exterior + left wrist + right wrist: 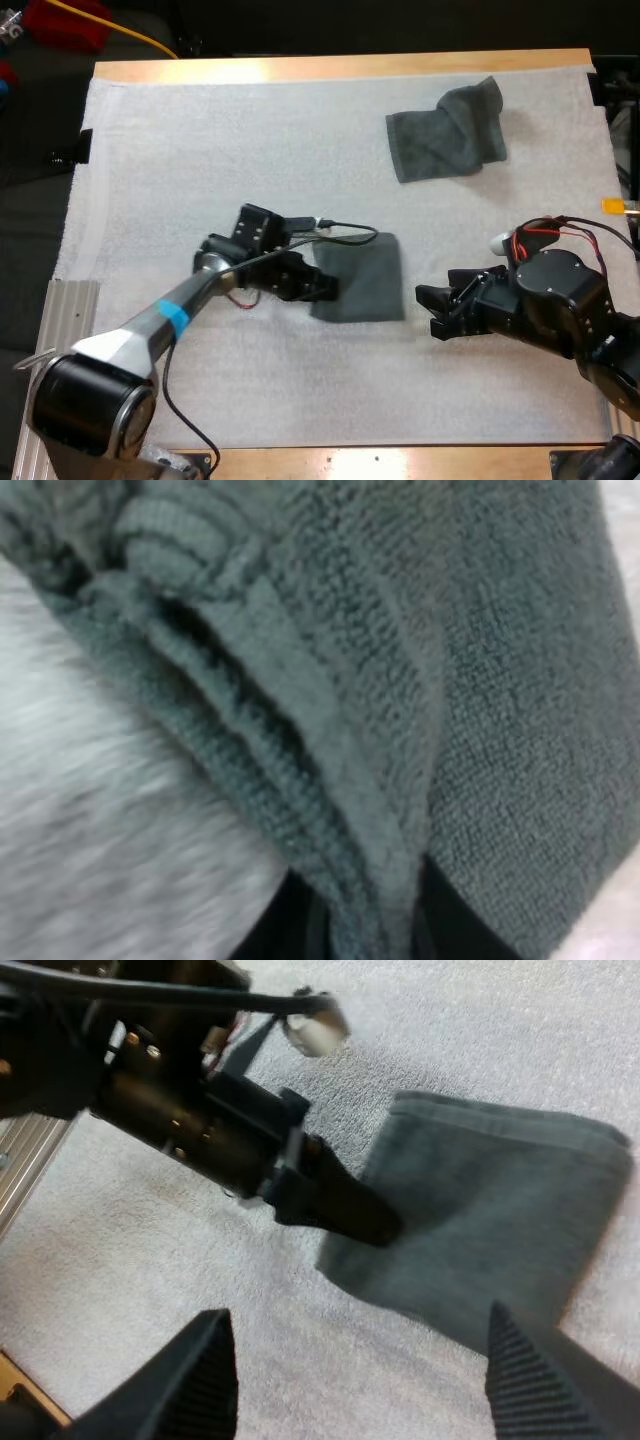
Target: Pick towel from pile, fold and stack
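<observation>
A folded dark grey-green towel (pixel 362 278) lies flat in the middle of the white mat (pixel 200 150). My left gripper (pixel 326 287) is at this towel's left edge, shut on the layered hem (pixel 330 810), which its dark fingers (pixel 285 930) press from both sides. My right gripper (pixel 432 310) hovers just right of the folded towel (pixel 500 1210), open with nothing between its fingers (pixel 205 1375). In the right wrist view the left gripper (pixel 345 1210) sits at the towel's left edge. A crumpled towel (pixel 445 132) lies at the back right of the mat.
The wooden table's far edge (pixel 340 66) runs behind the mat. A metal rail (pixel 65 320) lies along the mat's left side. Bare mat stretches across the back left and the front.
</observation>
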Robot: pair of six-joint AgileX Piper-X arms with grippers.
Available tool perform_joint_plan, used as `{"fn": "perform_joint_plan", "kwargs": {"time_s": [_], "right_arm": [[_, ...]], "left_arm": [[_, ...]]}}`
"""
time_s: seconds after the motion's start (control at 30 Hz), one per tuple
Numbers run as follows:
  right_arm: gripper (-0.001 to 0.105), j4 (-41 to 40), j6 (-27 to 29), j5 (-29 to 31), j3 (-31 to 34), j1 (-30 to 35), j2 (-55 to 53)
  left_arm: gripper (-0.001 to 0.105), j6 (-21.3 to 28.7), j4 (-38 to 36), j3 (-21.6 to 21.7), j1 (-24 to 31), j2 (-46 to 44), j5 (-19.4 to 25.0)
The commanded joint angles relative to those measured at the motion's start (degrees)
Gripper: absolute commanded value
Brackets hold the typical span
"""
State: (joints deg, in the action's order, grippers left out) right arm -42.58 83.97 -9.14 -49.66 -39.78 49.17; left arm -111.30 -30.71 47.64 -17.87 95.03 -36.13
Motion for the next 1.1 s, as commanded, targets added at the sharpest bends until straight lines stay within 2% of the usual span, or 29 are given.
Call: {"fn": "perform_joint_plan", "kwargs": {"time_s": [0.0,0.13,0.2,0.33,0.5,0.6,0.8,1.07], "right_arm": [[0.054,0.3,0.8,0.4,-0.3,0.1,-0.4],[0.054,0.3,0.8,0.4,-0.3,0.1,-0.4],[0.054,0.3,0.8,0.4,-0.3,0.1,-0.4],[0.054,0.3,0.8,0.4,-0.3,0.1,-0.4],[0.054,0.3,0.8,0.4,-0.3,0.1,-0.4],[0.054,0.3,0.8,0.4,-0.3,0.1,-0.4],[0.054,0.3,0.9,0.4,-0.3,0.1,-0.4],[0.054,0.3,1.1,-0.1,-0.3,0.1,-0.4]], "left_arm": [[0.007,2.6,-2.1,0.4,1.1,-1.1,2.3],[0.007,6.8,-6.5,0.7,4.7,-2.4,7.6],[0.007,9.2,-10.2,1.7,6.8,-2.8,13.1],[0.007,12.9,-14.6,3.9,9.6,-2.9,20.2],[0.007,17.4,-18.7,7.1,12.7,-2.9,31.3],[0.007,18.8,-20.6,8.0,14.4,-2.9,36.2],[0.007,19.9,-22.3,8.1,19.6,-2.9,42.6],[0.007,18.9,-22.9,8.1,29.0,-2.9,42.8]]}}
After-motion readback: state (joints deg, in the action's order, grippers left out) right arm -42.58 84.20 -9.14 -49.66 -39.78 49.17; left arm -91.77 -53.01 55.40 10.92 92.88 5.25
